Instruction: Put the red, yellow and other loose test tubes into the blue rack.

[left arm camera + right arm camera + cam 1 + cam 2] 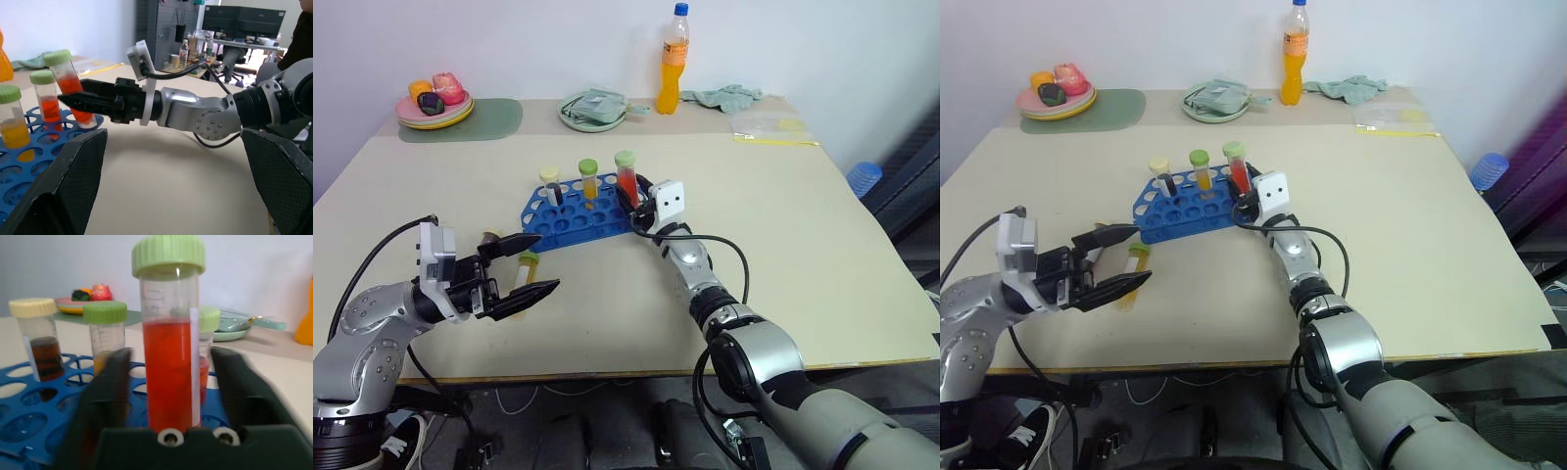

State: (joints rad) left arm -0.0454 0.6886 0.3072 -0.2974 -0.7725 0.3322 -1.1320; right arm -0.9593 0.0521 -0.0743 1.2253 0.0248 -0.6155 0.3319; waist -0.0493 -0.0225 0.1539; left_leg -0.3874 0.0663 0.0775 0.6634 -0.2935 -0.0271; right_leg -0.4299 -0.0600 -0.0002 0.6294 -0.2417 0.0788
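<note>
Beige and matte, the surface (822,255) carries a blue plastic perforated rack (570,213) near its centre, well clear of every edge. Four capped tubes are at the rack: a cream-capped tube of dark liquid (550,185), a green-capped tube of yellow-orange liquid (589,180), and two green-capped tubes of red liquid (626,176) at the right end, the one at the right gripper leaning.

The right gripper (641,208) is at the rack's right end, pointing left and far. In the right wrist view its jaws stand apart on either side of the leaning red tube, with a gap on both sides; the tube appears seated and not gripped. Judgement: this placement is complete, and the gripper should back out to the near right, where the surface is bare.

One loose green-capped tube of yellow liquid (523,280) lies flat on the surface near the rack's left near corner, long axis running near to far, cap toward the rack. The left gripper (530,268), jaws wide, hovers directly over it, fingers pointing right, across that axis. The left arm is plainly the nearer. Empty holes remain in the rack's near rows. Plates and an orange bottle (673,61) sit along the far edge, well apart.
</note>
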